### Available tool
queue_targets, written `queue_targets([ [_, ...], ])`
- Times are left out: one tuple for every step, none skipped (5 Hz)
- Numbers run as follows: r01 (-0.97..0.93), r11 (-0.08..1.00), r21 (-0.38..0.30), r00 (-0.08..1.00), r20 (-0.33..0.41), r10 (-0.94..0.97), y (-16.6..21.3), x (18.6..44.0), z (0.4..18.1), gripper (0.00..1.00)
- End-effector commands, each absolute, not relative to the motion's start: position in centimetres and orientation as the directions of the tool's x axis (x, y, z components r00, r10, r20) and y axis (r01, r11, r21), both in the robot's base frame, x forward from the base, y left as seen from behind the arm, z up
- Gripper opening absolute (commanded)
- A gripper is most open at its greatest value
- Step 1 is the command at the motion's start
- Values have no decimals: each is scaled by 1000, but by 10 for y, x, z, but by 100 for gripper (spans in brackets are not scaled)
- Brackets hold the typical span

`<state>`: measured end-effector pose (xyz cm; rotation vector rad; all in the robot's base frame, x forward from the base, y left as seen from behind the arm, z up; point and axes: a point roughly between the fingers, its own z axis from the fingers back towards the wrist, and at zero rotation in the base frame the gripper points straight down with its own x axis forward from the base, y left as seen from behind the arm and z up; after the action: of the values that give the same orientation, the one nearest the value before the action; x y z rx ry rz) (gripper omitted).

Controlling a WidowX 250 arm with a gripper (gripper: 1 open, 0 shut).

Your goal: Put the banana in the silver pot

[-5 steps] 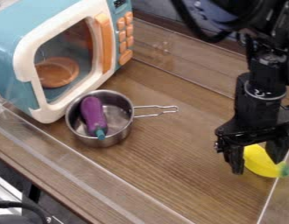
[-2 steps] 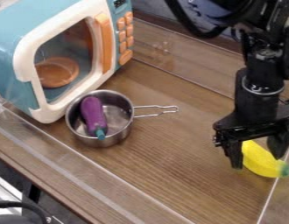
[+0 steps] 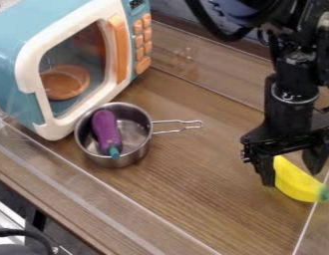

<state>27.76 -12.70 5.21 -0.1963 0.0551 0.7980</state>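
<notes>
Near the tabletop's (image 3: 180, 189) right edge, your black gripper (image 3: 287, 179) is over the curved yellow toy banana (image 3: 296, 180), fingers spread, no grip visible. Step looks like pre-grasp. Next: line up across the banana, lower, close, then lift toward the shiny silver metal pot (image 3: 133, 151), purple eggplant toy (image 3: 108, 133) inside.

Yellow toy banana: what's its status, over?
Gripper open, at the banana. Banana on table, not in silver pot. Purple toy eggplant already occupies pot.
</notes>
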Motion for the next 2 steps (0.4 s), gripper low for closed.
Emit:
queue_targets([
  [-726,657,-202,683,-100,724,-127,293,59,100],
  [-737,644,-208,670,-96,736,-128,299,55,100],
])
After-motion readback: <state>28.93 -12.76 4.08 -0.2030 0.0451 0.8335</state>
